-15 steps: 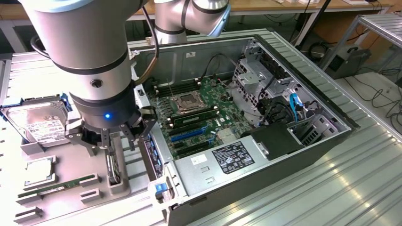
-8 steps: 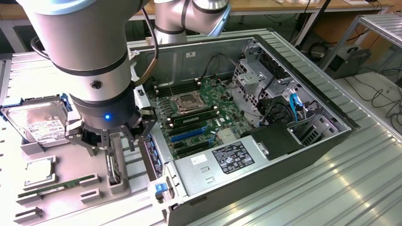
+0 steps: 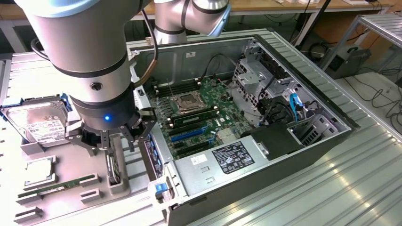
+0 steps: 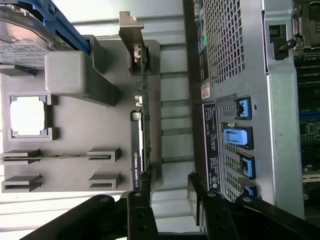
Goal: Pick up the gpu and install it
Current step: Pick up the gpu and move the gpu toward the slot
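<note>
Gripper [image 3: 115, 143] spread wide over the gpu [image 3: 114, 170].
Wrist view catches its silver bracket [image 4: 131, 22]; exterior view, the CPU socket [image 3: 188, 101].

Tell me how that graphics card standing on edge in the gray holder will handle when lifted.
The gpu is a thin board with a metal bracket, so it likely lifts stiff and light. Standing on edge in the gray holder, it could tilt if nudged sideways. Its exposed edge components look fragile, so the open fingers should squeeze gently.
</note>
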